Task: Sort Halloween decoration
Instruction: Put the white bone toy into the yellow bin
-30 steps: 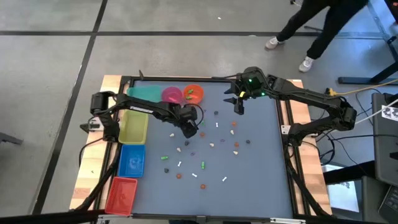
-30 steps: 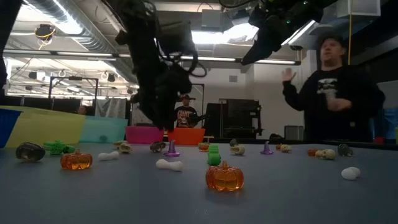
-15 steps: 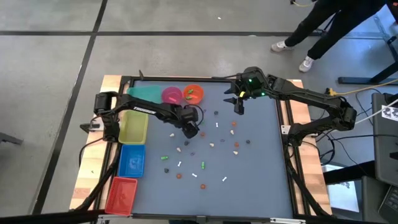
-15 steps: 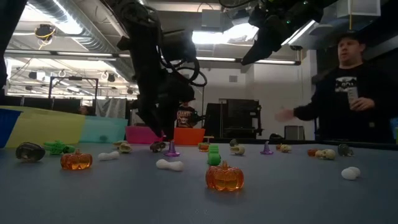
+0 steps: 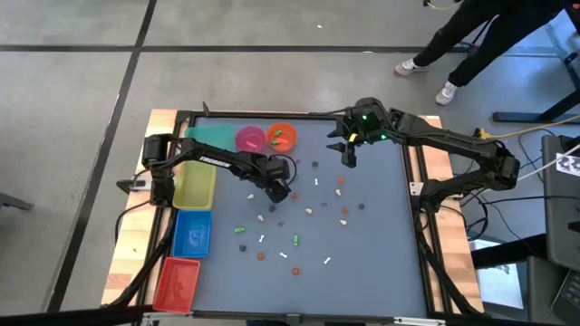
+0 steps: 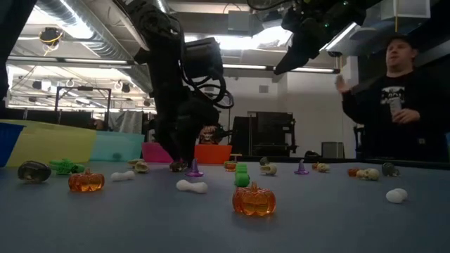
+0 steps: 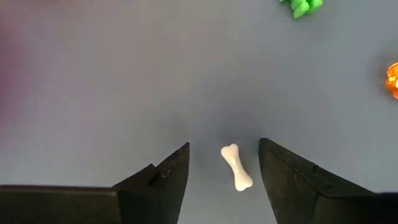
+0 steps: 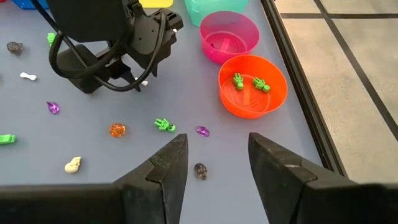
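- The dark left arm's left gripper (image 7: 224, 171) has dropped lower to the grey table (image 5: 362, 244) than a second ago, fingers spread, straddling a small white plastic bone (image 7: 236, 167) without touching it.
- The right gripper (image 8: 212, 163) stays raised near the round orange plastic bowl (image 8: 253, 85), fingers apart, empty.
- Tiny Halloween trinkets (image 5: 294, 241) lie scattered mid-table, unmoved.

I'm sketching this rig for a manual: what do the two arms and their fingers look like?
Both arms are dark, jointed and slim. The left arm carries looped black cables near its wrist; the right arm shows a green light near its wrist. Each gripper has two dark, wedge-shaped fingers.
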Available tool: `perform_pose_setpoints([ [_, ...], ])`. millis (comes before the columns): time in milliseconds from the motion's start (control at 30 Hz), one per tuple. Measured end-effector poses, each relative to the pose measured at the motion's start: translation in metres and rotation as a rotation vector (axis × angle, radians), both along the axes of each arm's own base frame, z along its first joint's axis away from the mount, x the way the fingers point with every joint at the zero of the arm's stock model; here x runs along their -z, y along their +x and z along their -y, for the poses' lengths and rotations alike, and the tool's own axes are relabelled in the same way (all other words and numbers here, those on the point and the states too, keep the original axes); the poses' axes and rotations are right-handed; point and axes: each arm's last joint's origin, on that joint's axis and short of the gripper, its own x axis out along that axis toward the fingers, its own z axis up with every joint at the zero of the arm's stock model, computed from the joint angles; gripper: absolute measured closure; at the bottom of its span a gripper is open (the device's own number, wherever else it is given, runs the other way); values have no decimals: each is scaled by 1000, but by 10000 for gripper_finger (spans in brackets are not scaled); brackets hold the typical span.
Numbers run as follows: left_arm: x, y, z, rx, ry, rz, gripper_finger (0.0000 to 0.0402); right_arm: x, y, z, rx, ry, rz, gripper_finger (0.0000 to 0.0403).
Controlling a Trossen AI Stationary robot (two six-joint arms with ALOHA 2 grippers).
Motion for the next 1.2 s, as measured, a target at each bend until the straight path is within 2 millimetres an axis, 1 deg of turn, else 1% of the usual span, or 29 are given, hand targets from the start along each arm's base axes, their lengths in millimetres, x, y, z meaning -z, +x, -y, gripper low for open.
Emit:
perform_pose_setpoints([
  [133,0,0,0,0,-1,1,248,0,0,0,0,0,0,235],
  [267,0,0,0,0,-2,1,259,0,0,0,0,0,0,235],
  [767,5,1,0,5,-23,-10,266,0,0,0,0,0,-1,235],
  [1200,6,1,1,9,-33,-10,324,0,0,0,0,0,-1,235],
])
